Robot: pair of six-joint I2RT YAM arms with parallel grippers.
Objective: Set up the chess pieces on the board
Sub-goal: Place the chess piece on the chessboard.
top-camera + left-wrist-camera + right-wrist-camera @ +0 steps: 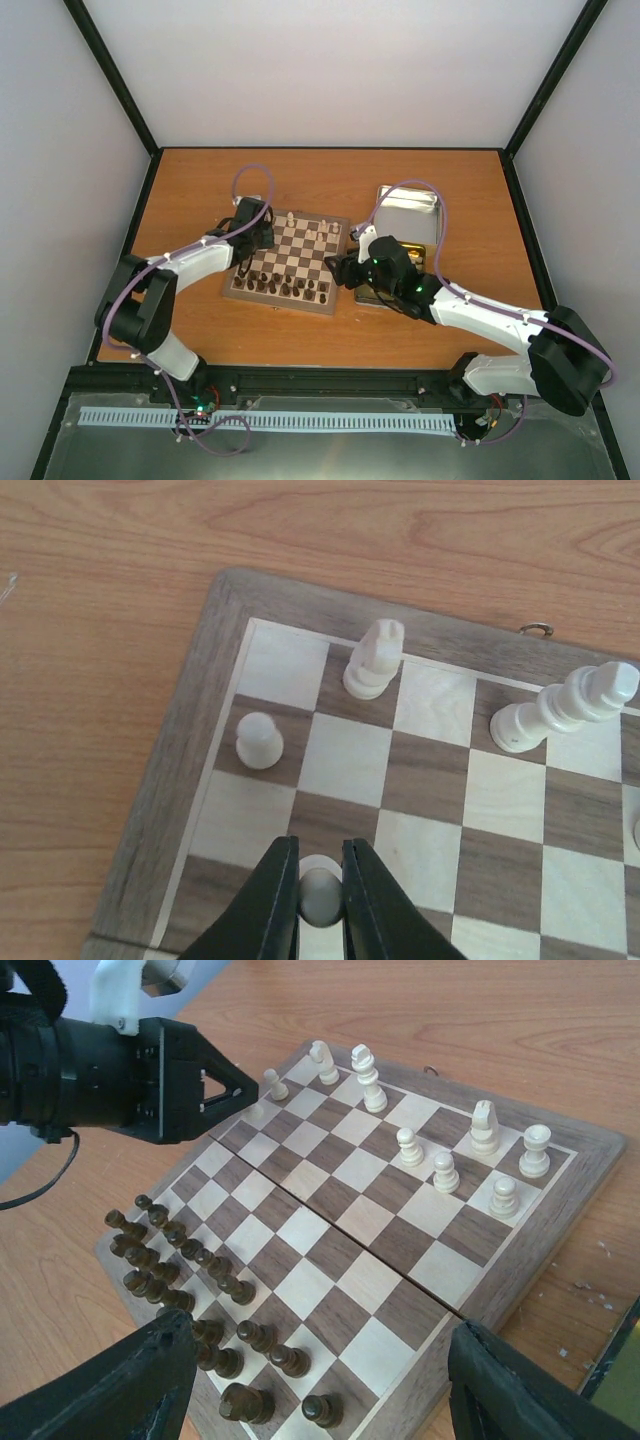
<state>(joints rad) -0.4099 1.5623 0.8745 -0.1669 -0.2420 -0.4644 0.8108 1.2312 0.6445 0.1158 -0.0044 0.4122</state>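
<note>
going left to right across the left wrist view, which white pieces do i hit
free-standing pawn → pinched pawn, held between the fingers of the left gripper → knight → tall crowned piece

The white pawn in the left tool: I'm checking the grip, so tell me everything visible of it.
The pawn is a small cream piece, smooth like wood or plastic; only its rounded head shows. The left tool is shut on it, its dark fingers pressing both sides. It looks upright, above the board, close to one side border. Its base is hidden, so whether it rests on a square cannot be told.
</note>
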